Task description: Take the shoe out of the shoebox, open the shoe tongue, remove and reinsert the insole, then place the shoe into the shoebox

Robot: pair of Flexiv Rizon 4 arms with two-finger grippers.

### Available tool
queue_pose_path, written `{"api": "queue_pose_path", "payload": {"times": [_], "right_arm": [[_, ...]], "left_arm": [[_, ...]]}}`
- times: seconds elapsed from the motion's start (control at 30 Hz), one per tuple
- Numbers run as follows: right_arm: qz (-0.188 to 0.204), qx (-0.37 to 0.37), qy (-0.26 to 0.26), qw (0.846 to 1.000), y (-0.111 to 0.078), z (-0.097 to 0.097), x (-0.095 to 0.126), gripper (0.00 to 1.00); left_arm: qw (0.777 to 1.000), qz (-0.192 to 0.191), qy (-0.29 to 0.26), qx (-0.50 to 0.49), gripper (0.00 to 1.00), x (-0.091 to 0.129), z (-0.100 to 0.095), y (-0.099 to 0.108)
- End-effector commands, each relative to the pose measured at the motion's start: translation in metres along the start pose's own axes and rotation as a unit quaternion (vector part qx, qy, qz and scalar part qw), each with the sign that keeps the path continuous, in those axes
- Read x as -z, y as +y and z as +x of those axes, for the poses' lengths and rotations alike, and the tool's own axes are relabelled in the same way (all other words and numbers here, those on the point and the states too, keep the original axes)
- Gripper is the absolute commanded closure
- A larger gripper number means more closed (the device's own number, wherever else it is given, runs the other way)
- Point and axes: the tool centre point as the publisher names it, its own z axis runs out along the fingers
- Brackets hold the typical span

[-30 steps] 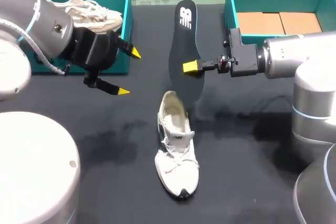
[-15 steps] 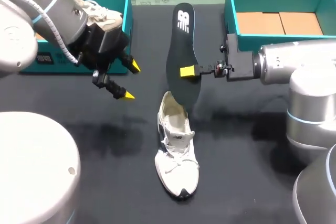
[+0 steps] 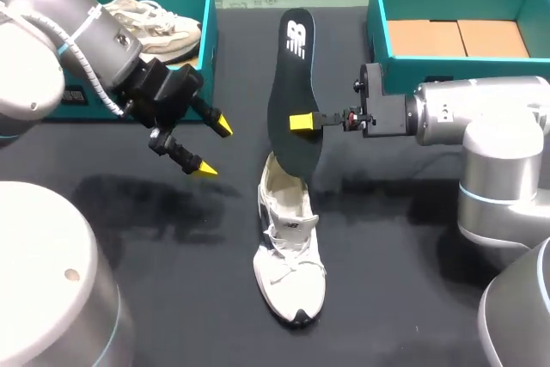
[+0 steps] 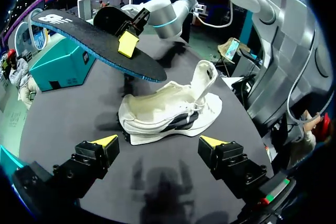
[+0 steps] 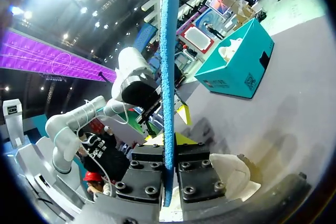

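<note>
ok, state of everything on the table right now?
insole: out, held above the white shoe
white shoe: on its sole, not gripped
right claw: shut on insole
left claw: open, empty
left shoebox: open, beige shoe inside
right shoebox: open, cardboard inside

White shoe (image 3: pixel 290 247) upright, black insole (image 3: pixel 294 92) aloft

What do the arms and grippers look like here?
The left arm and right arm are silver-grey rounded tubes with light-blue joint rings; a white cable runs along the left. The left gripper and right gripper are black with yellow fingertips.
</note>
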Motion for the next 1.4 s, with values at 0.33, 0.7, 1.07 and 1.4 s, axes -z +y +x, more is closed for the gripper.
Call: {"api": "queue_pose_path", "payload": {"times": [0.33, 0.7, 1.07, 1.4], "right_arm": [[-0.017, 0.025, 0.033, 0.999, -0.012, -0.018, -0.01, 1.0], [-0.031, 0.044, 0.034, 0.998, -0.017, -0.018, -0.016, 1.0], [-0.033, 0.045, 0.037, 0.998, -0.019, -0.02, -0.017, 1.0], [-0.041, 0.067, 0.051, 0.996, -0.026, -0.026, -0.021, 1.0]], "left_arm": [[0.999, 0.02, -0.011, -0.034, 0.0, -0.037, 0.009, 0.024], [0.997, -0.031, -0.062, 0.04, 0.0, -0.045, 0.006, 0.013], [0.997, -0.025, -0.051, 0.043, 0.0, -0.055, 0.002, 0.014], [0.997, -0.042, -0.042, 0.042, 0.0, -0.072, -0.002, 0.016]]}}
